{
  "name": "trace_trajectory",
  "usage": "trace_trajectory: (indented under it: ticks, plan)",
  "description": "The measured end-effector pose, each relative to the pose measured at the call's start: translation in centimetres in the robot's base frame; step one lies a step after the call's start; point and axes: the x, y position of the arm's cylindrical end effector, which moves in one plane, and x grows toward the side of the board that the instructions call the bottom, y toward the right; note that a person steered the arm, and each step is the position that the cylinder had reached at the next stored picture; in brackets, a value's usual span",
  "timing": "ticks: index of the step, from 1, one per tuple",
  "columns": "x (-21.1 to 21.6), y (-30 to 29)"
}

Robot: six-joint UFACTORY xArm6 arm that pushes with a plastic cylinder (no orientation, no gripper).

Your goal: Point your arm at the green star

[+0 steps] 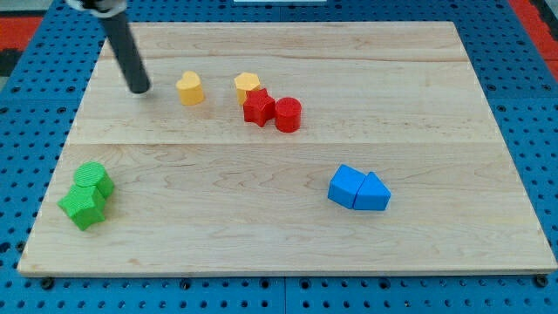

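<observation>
The green star [82, 208] lies near the view's bottom left of the wooden board [288, 227], touching a second green block [93, 179] just above it. My tip [139, 89] rests on the board near the view's top left, well above the green blocks and just left of a yellow heart block [190, 88].
A yellow block [247, 85], a red star [258, 108] and a red cylinder [288, 114] cluster at the top centre. Two blue blocks, a cube [346, 185] and a triangle [373, 194], touch at the lower right. Blue pegboard [26, 131] surrounds the board.
</observation>
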Motion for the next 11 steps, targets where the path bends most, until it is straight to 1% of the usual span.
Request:
trace_trajectory:
  ticks: [1,2,3,4,5,6,8,9,10,11]
  plan:
    - [1.0,6.7]
    - [1.0,5.2]
    - [1.8,6.7]
    - [1.8,5.1]
    - [1.8,-2.8]
    - [5.4,-7.8]
    - [16.3,-10.4]
    - [19.7,-10.3]
    - [20.8,-8.4]
    - [21.5,-4.9]
